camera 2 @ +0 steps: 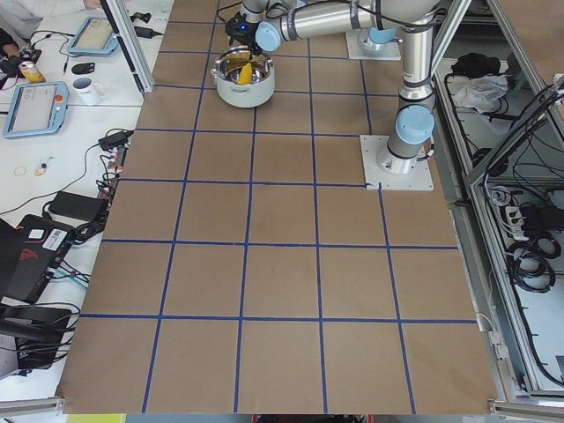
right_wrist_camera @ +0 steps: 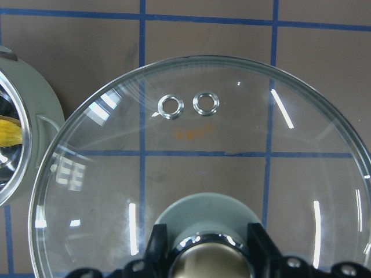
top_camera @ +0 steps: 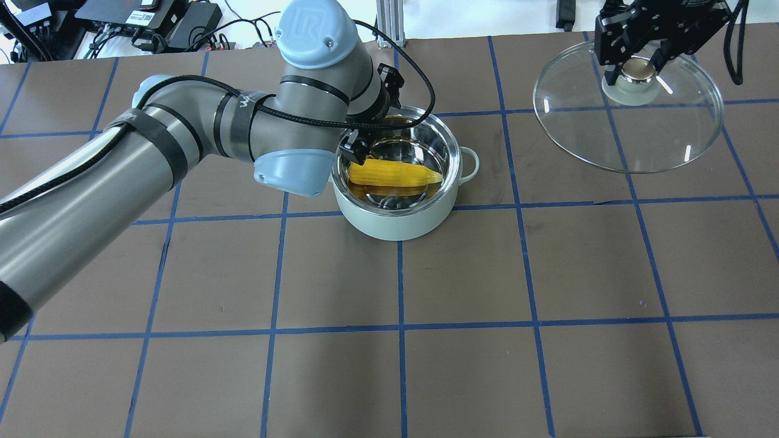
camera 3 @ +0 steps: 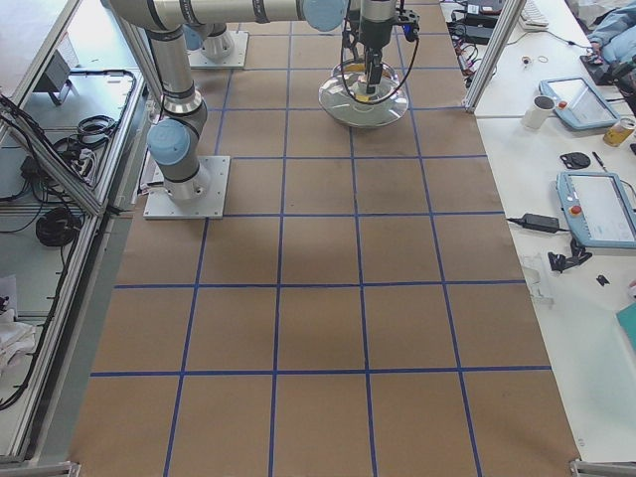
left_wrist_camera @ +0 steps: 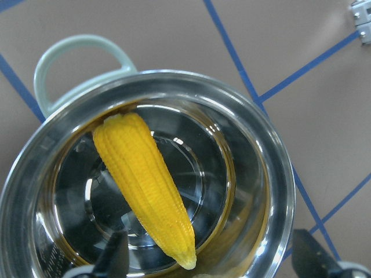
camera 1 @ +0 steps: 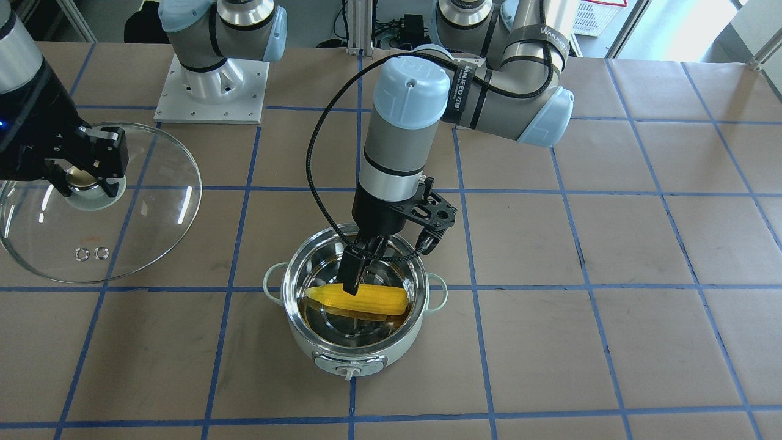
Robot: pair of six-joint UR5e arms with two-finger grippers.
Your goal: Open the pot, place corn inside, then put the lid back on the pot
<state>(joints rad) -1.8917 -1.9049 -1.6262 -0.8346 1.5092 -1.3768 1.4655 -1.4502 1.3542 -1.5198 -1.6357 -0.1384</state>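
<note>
The pale mint-green pot (camera 1: pixel 342 349) stands open near the table's middle and also shows in the overhead view (top_camera: pixel 395 222). The yellow corn (camera 1: pixel 374 299) lies flat across its steel bottom, also seen in the overhead view (top_camera: pixel 395 173) and the left wrist view (left_wrist_camera: pixel 145 185). My left gripper (camera 1: pixel 360 273) reaches into the pot over the corn. Its fingers (left_wrist_camera: pixel 113 258) stand wide apart and touch nothing. My right gripper (top_camera: pixel 636 66) is shut on the knob of the clear glass lid (top_camera: pixel 639 137), well to the pot's side. The lid also shows in the right wrist view (right_wrist_camera: pixel 203 162).
The table is brown paper with a blue tape grid (top_camera: pixel 398 274). The right arm's base plate (camera 1: pixel 211 91) sits behind the lid. Desks with tablets and cables (camera 2: pixel 53 97) line the far side. The left arm's wrist (top_camera: pixel 292 164) hangs beside the pot.
</note>
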